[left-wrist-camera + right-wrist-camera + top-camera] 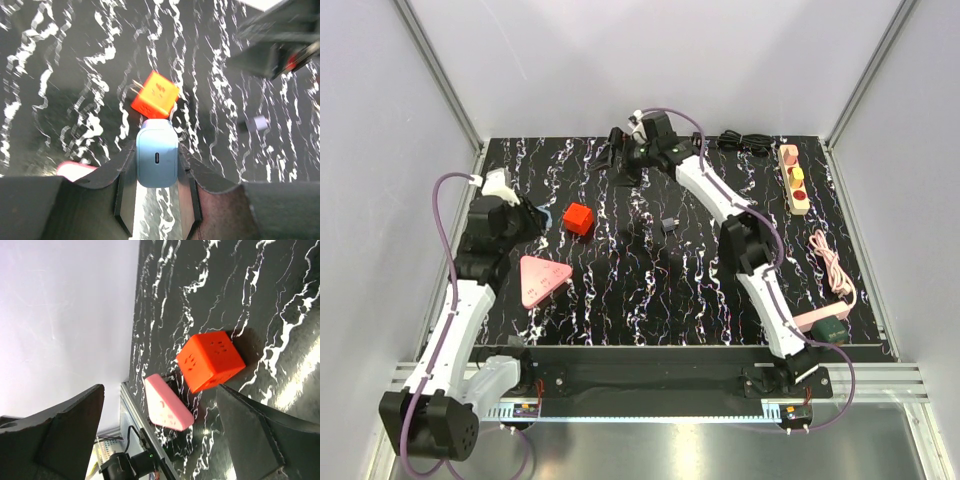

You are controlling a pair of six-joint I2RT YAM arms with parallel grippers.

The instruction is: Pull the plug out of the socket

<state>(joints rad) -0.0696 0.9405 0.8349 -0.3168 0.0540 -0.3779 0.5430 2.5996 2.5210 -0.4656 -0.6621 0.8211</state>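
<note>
Clamping pale blue plug [156,159] between left fingers [126,196], orange cube [155,95] on the table well below

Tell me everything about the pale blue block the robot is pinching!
The pale blue plug block looks like smooth plastic, with rounded corners and one small oval port on the end facing the camera. The left gripper is shut on it, black fingers on both sides. Its far end is well clear of the orange-red cube; they are not touching.
</note>
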